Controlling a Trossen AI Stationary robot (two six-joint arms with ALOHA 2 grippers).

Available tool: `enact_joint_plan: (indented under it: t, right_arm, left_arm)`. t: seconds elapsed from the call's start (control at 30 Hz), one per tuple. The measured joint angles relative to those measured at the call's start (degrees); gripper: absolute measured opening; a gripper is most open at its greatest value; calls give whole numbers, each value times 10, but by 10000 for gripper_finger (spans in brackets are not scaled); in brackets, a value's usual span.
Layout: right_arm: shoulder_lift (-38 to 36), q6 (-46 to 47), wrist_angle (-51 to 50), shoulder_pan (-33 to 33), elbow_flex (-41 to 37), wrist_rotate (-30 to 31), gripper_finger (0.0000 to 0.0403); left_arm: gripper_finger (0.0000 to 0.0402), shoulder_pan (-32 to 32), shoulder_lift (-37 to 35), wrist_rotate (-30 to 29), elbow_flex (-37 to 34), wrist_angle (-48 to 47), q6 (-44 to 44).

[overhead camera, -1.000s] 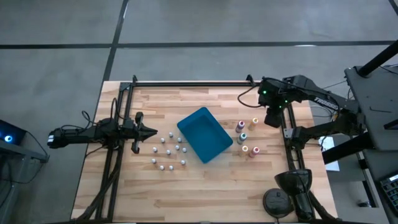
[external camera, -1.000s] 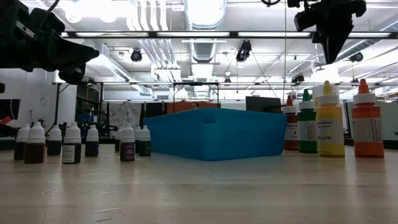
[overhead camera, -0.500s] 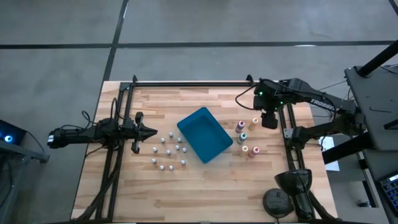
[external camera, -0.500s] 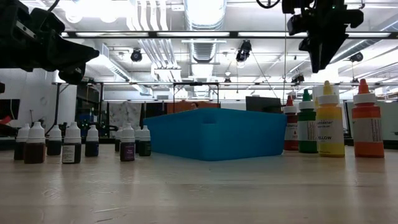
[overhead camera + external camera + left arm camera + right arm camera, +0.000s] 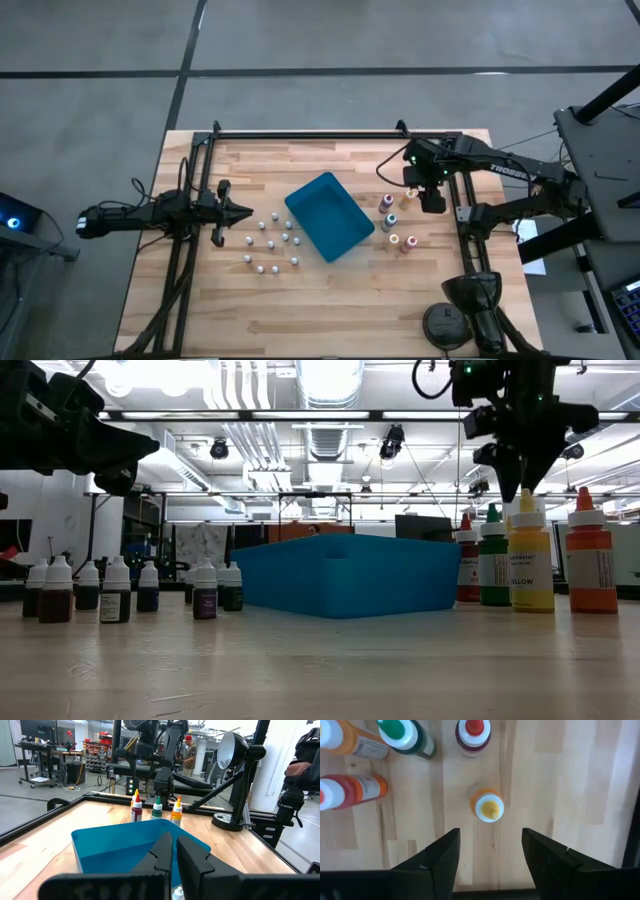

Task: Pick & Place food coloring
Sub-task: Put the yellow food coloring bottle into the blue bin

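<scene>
While the right gripper [image 5: 490, 847] hangs above the yellow-capped bottle [image 5: 488, 806] with fingers spread and nothing held, four more large food coloring bottles [image 5: 392, 222] stand near it, five in all, upright on the table [image 5: 340, 310] beside the blue tray [image 5: 329, 216]. On the tray's other side sit about eleven small white-topped bottles [image 5: 270, 243]. Left gripper [image 5: 243, 211] rests closed just beside those, empty. A lamp [image 5: 465, 295] stands at the table edge.

Food coloring bottles [image 5: 395, 222] stand upright on both sides of the tray [image 5: 329, 216].
</scene>
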Motion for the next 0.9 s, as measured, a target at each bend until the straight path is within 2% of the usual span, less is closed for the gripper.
enact_joint_plan:
  t: [0.5,0.9]
  right_arm:
    - [0,-33,64,0,-59,-1,206]
    - [0,-41,95,0,-63,-2,206]
  left_arm:
    - [0,0,0,0,0,0,0]
    - [0,0,0,0,0,0,0]
